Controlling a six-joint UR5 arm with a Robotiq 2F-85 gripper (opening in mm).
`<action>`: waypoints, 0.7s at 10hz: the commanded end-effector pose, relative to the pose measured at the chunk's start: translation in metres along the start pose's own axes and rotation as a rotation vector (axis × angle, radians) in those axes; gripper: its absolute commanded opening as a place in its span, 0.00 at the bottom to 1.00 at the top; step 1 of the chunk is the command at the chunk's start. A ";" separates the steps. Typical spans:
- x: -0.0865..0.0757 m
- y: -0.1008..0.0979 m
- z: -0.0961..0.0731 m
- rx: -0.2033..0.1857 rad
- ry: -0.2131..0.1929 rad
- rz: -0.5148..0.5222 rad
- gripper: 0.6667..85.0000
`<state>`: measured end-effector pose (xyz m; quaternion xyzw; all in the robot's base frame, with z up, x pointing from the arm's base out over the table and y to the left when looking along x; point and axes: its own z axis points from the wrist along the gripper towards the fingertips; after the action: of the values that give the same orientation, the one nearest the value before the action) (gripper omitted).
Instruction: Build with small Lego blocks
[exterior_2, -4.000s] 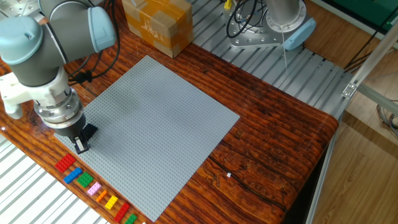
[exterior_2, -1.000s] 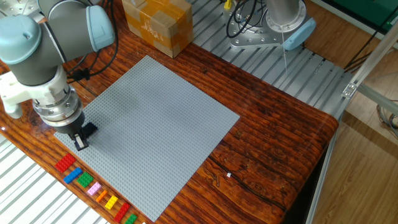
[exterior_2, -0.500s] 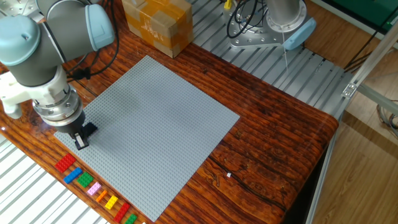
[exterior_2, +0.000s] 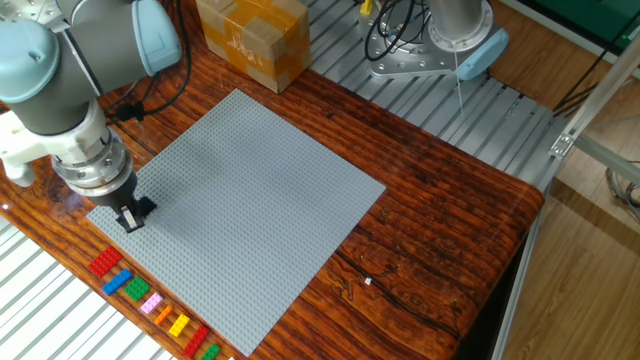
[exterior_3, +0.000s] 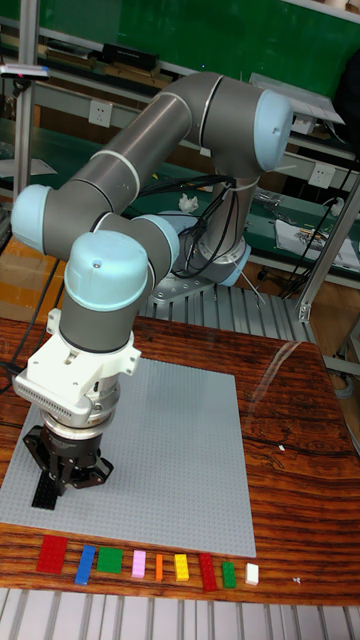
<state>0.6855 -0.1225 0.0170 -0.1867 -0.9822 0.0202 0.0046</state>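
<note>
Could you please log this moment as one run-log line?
gripper: over baseplate corner, at black brick | brick row: untouched

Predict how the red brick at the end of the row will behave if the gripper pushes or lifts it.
The red brick lies flat and low, so it should slide, not tip or roll. It looks like rigid plastic, probably light. Its smooth sides may slip between the fingers.

A black Lego block (exterior_3: 44, 493) is sitting on the baseplate's (exterior_3: 180, 440) near-left corner, partly hidden. The other small blocks are lying flat in a row along the table's (exterior_3: 290, 480) front edge: red (exterior_3: 52, 553), blue (exterior_3: 86, 564), green (exterior_3: 109, 560), pink (exterior_3: 139, 565), orange (exterior_3: 159, 567), yellow (exterior_3: 181, 567), red (exterior_3: 207, 572), green (exterior_3: 228, 574), white (exterior_3: 252, 573).
</note>
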 end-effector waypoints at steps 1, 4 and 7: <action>0.006 -0.013 -0.001 0.008 0.013 -0.023 0.00; 0.005 -0.022 0.005 -0.002 -0.005 -0.059 0.00; 0.004 -0.022 0.005 -0.005 -0.008 -0.063 0.00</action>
<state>0.6736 -0.1405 0.0130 -0.1578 -0.9872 0.0244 0.0038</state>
